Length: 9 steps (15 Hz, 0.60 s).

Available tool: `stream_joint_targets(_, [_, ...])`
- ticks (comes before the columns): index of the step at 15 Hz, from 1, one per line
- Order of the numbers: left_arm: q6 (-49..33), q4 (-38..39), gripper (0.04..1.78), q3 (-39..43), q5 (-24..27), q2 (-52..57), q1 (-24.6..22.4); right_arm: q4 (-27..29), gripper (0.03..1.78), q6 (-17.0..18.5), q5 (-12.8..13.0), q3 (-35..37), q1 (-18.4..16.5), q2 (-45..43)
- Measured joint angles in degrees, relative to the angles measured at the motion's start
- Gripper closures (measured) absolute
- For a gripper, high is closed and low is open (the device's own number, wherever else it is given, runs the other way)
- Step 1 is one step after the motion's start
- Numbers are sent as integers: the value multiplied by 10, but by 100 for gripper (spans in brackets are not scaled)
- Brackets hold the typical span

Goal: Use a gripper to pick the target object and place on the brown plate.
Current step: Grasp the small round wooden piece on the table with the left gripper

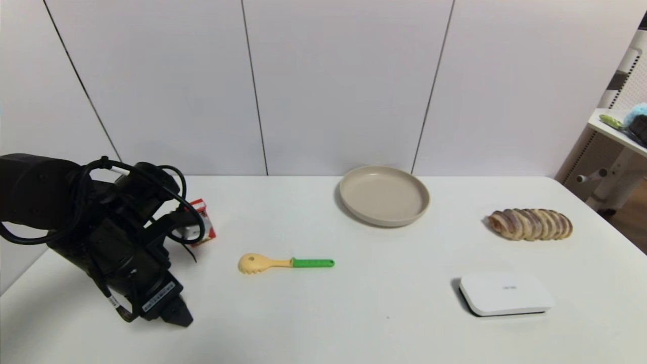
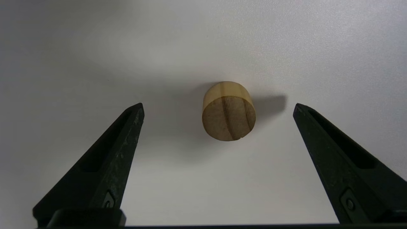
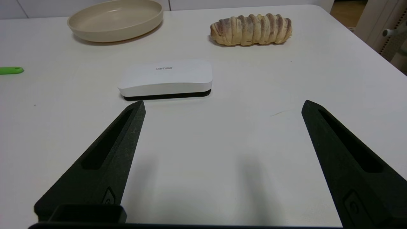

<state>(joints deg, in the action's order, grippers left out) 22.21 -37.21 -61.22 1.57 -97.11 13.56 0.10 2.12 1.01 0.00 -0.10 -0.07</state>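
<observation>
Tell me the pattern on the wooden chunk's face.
Two dark grooves cross the tan chunk; clearest in the left wrist view.

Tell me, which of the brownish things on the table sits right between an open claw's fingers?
The small round wooden chunk, lined up between the left claw's spread fingers. The striped bread loaf and the beige plate lie farther away, with no claw around them.

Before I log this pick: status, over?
Left gripper open, above wooden chunk, not touching. Right gripper open, idle near white box. Brown plate bare.
</observation>
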Motion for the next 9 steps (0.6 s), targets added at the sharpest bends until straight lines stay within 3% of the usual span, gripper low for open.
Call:
stream_joint_targets(5, [-6, 0, 13, 1, 0, -5, 0, 0, 11, 0, 0, 0, 0, 0])
stream_joint_targets(9, [-6, 1, 73, 2, 6, -7, 0, 0, 11, 0, 0, 0, 0, 0])
